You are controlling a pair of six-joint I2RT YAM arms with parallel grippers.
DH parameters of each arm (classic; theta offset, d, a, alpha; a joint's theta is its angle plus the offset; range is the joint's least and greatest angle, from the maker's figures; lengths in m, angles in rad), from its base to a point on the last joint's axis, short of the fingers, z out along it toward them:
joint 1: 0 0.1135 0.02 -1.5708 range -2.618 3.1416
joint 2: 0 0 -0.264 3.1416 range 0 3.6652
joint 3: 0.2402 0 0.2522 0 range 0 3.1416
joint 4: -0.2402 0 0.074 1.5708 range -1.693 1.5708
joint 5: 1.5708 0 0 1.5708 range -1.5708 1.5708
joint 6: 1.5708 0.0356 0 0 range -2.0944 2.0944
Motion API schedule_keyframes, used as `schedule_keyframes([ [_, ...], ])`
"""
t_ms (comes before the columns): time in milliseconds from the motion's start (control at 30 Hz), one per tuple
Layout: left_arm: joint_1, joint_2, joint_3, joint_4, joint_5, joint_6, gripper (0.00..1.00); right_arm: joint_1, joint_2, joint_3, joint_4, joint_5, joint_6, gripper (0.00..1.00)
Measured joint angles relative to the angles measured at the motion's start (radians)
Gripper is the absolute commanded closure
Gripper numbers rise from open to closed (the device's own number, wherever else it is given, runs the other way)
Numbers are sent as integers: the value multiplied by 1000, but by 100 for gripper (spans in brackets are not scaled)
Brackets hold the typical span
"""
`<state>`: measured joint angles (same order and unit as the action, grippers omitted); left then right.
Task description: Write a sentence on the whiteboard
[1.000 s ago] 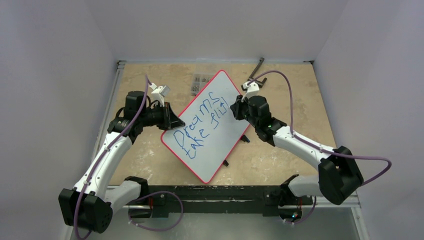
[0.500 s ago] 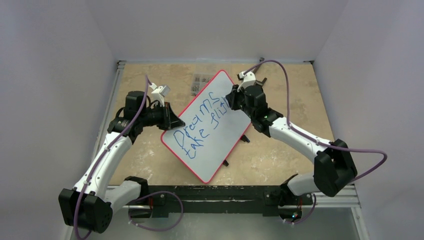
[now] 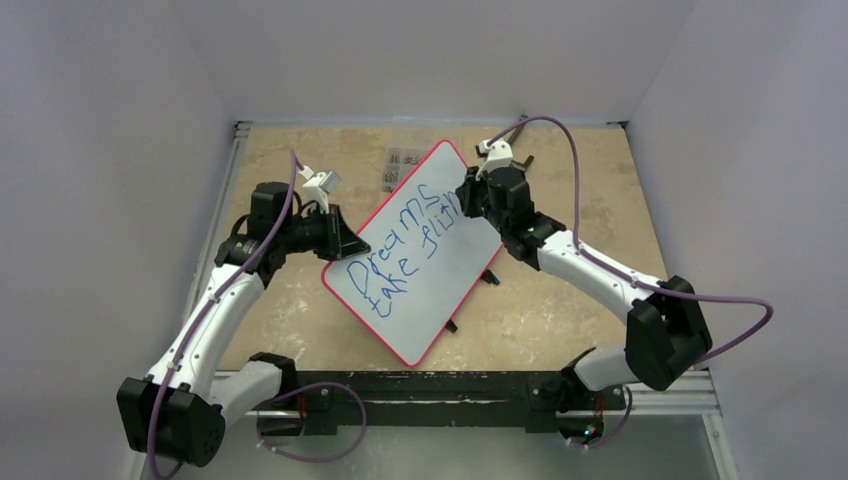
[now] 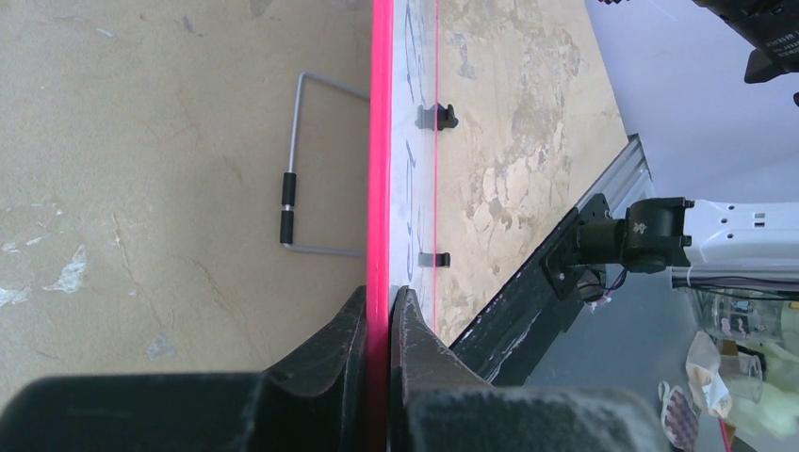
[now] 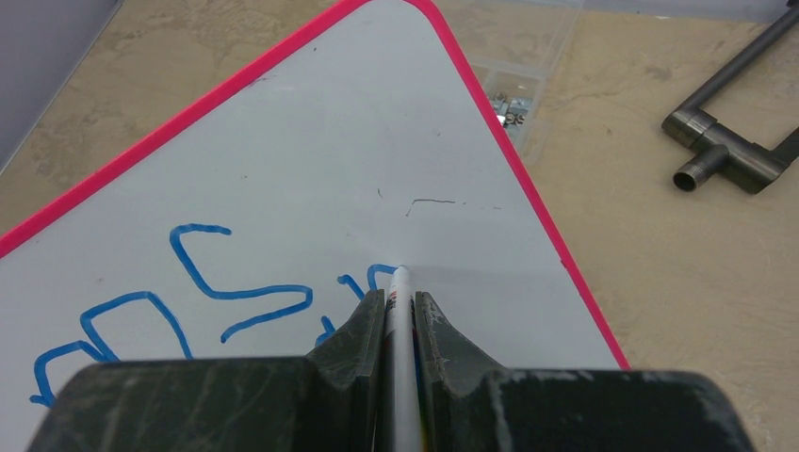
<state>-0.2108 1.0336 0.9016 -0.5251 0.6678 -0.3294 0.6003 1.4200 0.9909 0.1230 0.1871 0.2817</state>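
The whiteboard (image 3: 445, 275) with a thin red rim stands tilted in the middle of the table. The sentence (image 3: 405, 240) is blue lettering in two lines, reading about "Dreams take fli…". My left gripper (image 3: 345, 245) is shut on the board's left red rim (image 4: 380, 141), one finger on each face (image 4: 381, 311). My right gripper (image 3: 466, 205) is shut on a white marker (image 5: 399, 320). The marker's tip touches the board (image 5: 377, 141) at the end of the lower line, near the board's upper right edge.
A clear box of small parts (image 3: 402, 165) lies behind the board, also in the right wrist view (image 5: 513, 80). A dark metal tool (image 5: 730, 141) lies at the back right. A wire stand (image 4: 292, 179) sits behind the board. Black clips (image 3: 489, 277) lie by its right edge.
My right gripper moved up and toward the back over the board's upper right area, then nearly held still. The left gripper and the board have not moved.
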Motion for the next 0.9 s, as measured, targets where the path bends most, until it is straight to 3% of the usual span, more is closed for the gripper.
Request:
schedule_keyframes([
  [900,0,-4,0,-7,-4,-1,100,-8,-56,-119,-5,13,-2,100],
])
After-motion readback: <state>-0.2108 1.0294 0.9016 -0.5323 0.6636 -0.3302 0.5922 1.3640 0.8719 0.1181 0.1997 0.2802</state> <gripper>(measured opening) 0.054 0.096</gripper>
